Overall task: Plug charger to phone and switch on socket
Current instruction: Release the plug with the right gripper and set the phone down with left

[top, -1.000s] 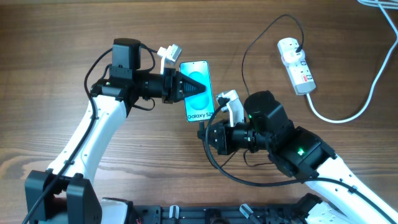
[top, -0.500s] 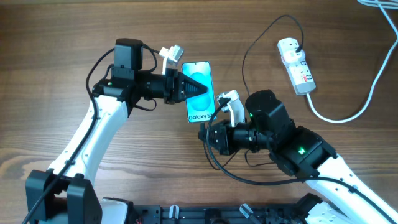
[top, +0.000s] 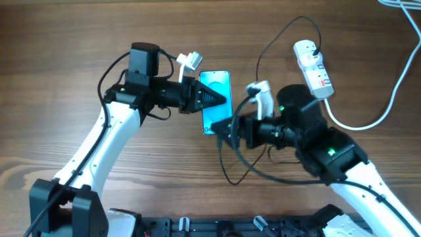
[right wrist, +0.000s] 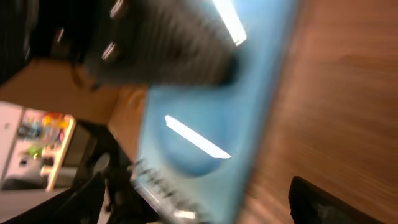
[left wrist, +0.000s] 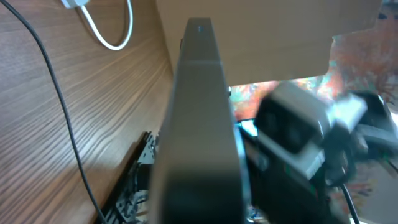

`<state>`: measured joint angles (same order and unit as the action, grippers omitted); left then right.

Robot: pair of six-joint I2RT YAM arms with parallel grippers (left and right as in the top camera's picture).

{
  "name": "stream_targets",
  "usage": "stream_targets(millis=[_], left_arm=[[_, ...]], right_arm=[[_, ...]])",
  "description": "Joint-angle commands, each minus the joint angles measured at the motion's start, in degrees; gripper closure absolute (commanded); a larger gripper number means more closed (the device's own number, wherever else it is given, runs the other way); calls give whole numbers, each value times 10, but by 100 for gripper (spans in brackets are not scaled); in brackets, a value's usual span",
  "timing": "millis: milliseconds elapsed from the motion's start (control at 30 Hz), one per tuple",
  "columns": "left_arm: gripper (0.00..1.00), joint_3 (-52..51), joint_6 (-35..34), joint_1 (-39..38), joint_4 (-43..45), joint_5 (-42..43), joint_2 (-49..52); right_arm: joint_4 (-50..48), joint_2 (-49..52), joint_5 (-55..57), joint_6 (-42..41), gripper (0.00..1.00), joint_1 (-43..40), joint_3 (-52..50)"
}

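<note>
Overhead: phone point(top: 216, 80) sits just 12 o'clock of frame centre, screen up, long axis running 12 to 6. Teal-and-white screen, with the lower part covered by the right arm.

Left end effector point(top: 220, 100) comes in from 9 o'clock and is clamped on the phone across its middle. In the left wrist view the phone point(left wrist: 199, 124) shows edge-on as a grey slab straight ahead, with wood surface point(left wrist: 74, 155) to its left. The phone is lifted off the surface.

Right end effector point(top: 230, 128) is at the phone's 6 o'clock edge, its arm reaching in from 4 o'clock. In the right wrist view the jaws stand wide apart, with one dark finger point(right wrist: 317, 202) at 4 o'clock, the other at 8 o'clock, and the blurred blue screen point(right wrist: 205, 124) between them. Nothing visibly gripped.

Socket point(top: 314, 66) lies at 2 o'clock on the surface point(top: 66, 39), well apart from the phone. It has red switches point(top: 321, 79) on top; on or off, cannot tell. The charger cable point(top: 258, 66) is plugged into the socket's 12 o'clock end, loops up and round toward 9 o'clock, then drops behind the right arm. Its plug tip is hidden in the phone. A thick white cord point(top: 388, 105) leaves the socket's 6 o'clock end and curves out toward 3 o'clock.

Left wrist view also catches the black cable point(left wrist: 59, 99) crossing the wood and a white cord loop point(left wrist: 115, 40) at 11 o'clock.
</note>
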<state>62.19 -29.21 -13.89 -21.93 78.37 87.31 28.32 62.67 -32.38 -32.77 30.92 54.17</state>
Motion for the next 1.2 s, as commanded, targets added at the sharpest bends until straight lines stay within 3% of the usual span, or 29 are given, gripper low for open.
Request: stream_targets(millis=[0,67,267,433,700,1167], left_arm=[[96,-4,1,-1,0,30,-13],[96,-4,3,-1,0,-16,-13],[96,-4,5,-18,-91,-377,-2],[96,-4,3,-57,-106,-511,49],[96,-4,-17,-85,-57,-564,146],[96,-4,-34,-85,-54,-594,182]], right_arm=[[3,-3,-73,40,1,-63,18],[14,-3,-82,45,1,-99,18],[102,0,-65,122,0,-171,17],[166,21,14,151,0,-176,16],[206,83,100,161,0,-176,16],[154,177,101,156,0,-176,16]])
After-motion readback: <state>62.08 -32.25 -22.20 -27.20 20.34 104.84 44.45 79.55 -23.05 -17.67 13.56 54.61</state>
